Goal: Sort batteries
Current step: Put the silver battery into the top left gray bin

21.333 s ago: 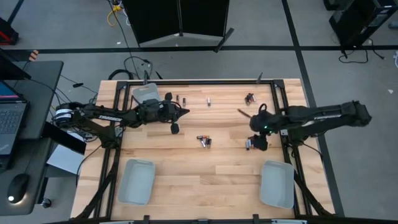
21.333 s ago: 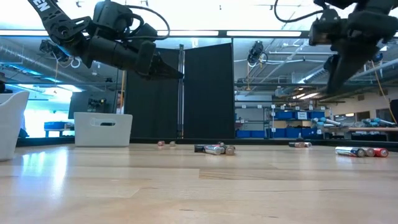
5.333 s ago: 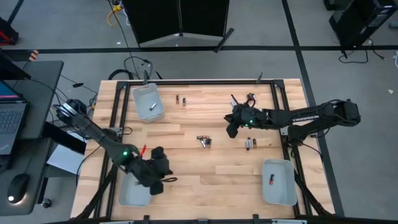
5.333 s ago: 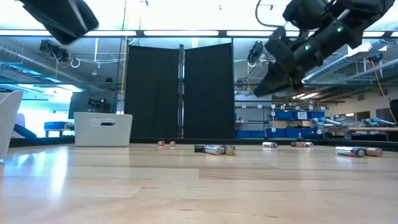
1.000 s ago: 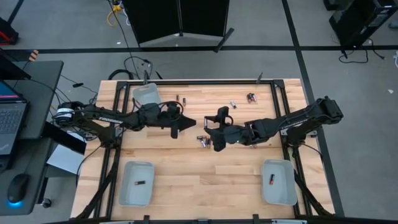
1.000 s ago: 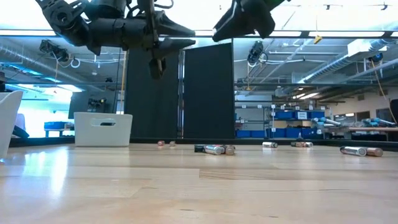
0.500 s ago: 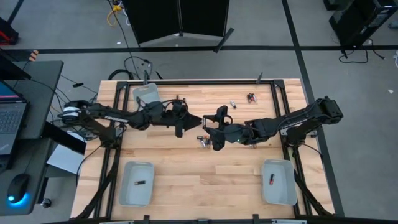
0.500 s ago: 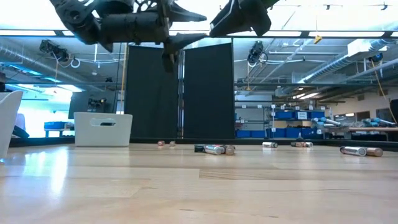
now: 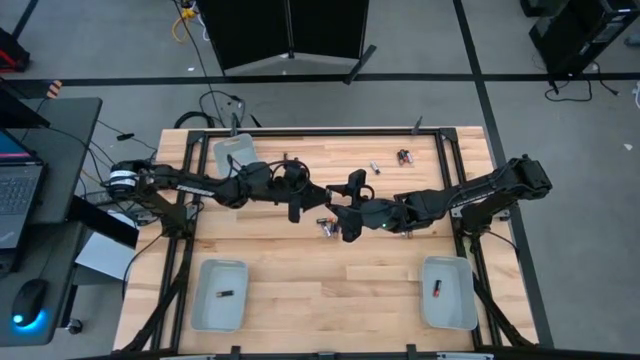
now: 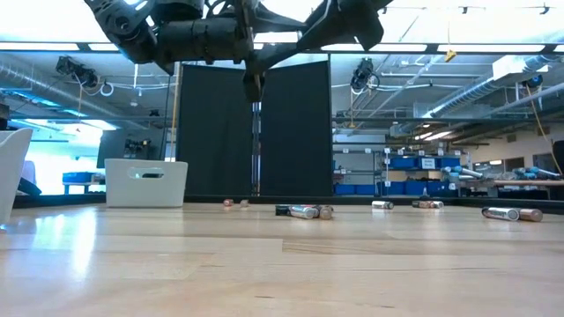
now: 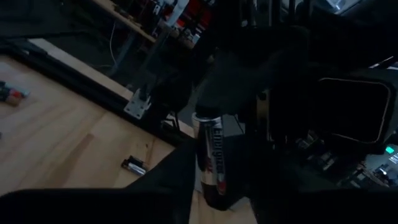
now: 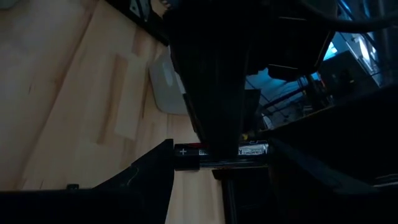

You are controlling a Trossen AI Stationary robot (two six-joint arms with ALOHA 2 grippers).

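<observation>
One battery (image 11: 211,155), silver and black, is up in the air over the table's middle. My right gripper (image 12: 221,149) is shut on it. My left gripper (image 11: 214,193) has come in from the table's left and is open, with a finger on either side of the battery's barrel. In the high view the two grippers meet tip to tip, left gripper (image 9: 305,203) against right gripper (image 9: 340,215), and the battery is hidden there. Loose batteries (image 9: 328,227) lie on the wood below. My right gripper holds the battery lengthwise between its two fingers, one fingertip (image 12: 163,155) at the plus end (image 12: 181,150) and the other at the silvery end (image 12: 258,149). It comes level from the table's right, and the battery is lifted clear. My left gripper stands around the barrel (image 11: 210,146); whether it touches it I cannot tell.
More batteries lie near the far edge (image 9: 403,157) (image 9: 375,168) and to the right of the middle (image 9: 405,232). Pale grey trays sit at the far left (image 9: 225,147), near left (image 9: 206,300) and near right (image 9: 455,300); the two near trays each hold a battery.
My left gripper has moved toward the table's right, up to the right gripper, and its fingers have come around the battery held there. The right gripper has moved toward the table's middle and risen.
</observation>
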